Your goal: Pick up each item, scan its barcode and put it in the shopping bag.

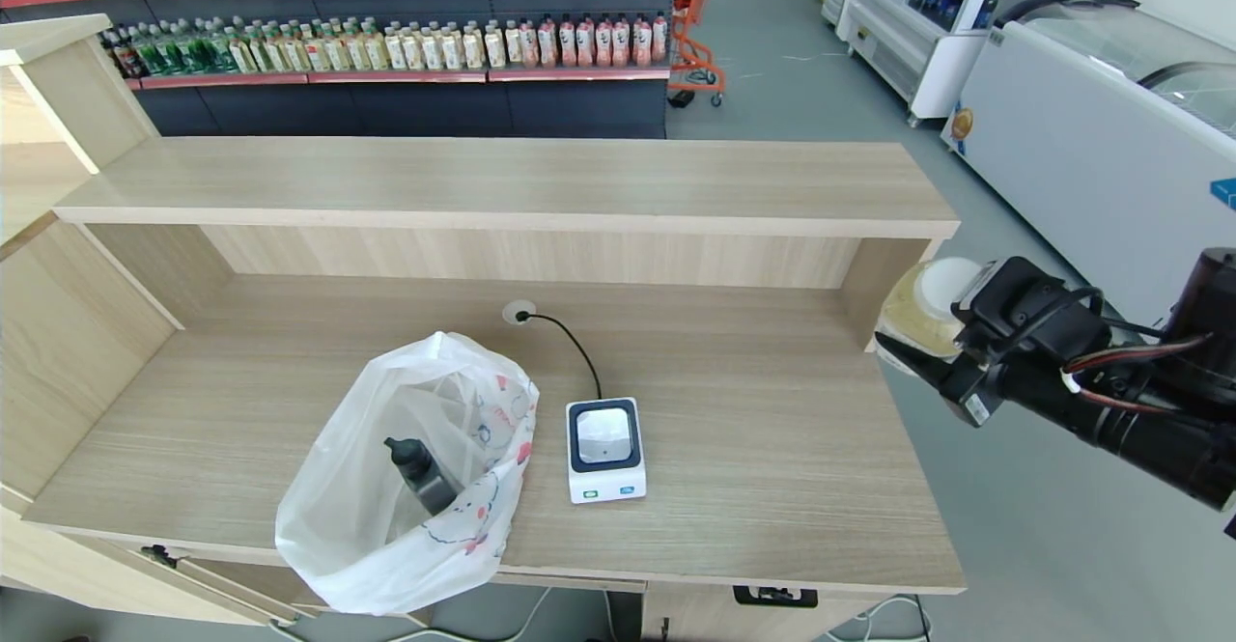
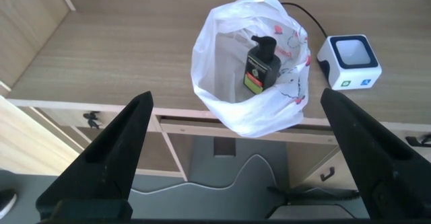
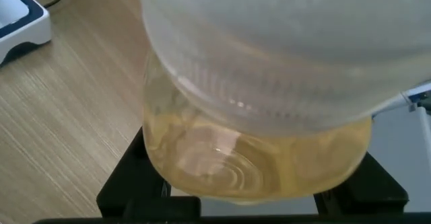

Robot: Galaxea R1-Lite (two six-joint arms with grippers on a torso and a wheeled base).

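Table [image 1: 734, 430]: A long, light wood table with a raised ledge along the back.

Shopping bag [image 1: 386, 526]: A thin white plastic bag with small pink and blue pictures on it. It sits at the front of the table, on the left side, with its mouth wide open. Its bottom hangs a little over the front edge.

Black bottle [image 1: 422, 473]: It is inside the shopping bag and leans to one side, with its pump top pointing up and to the left. In the left wrist view it shows a red and green label [image 2: 259, 68].

Scanner [image 1: 604, 449]: A small white box with a dark glass top. It sits on the table just to the right of the bag and does not touch it.

Cable [image 1: 572, 343]: A black wire runs from the back of the scanner to a round hole [image 1: 519, 312] in the table.

Jar [image 1: 927, 309]: A clear jar with a white lid and yellow liquid inside. It is up in the air, past the right end of the table, near the end of the ledge.

Right claw [image 1: 922, 338]: It is clenched tight on the jar, with one black finger on each side.

Left claw [image 2: 236, 96]: Its two black fingers are spread far apart and hold nothing. It hangs out in front of the table, short of the bag.

Shelves [image 1: 386, 43]: Behind the table stand rows of drink bottles.
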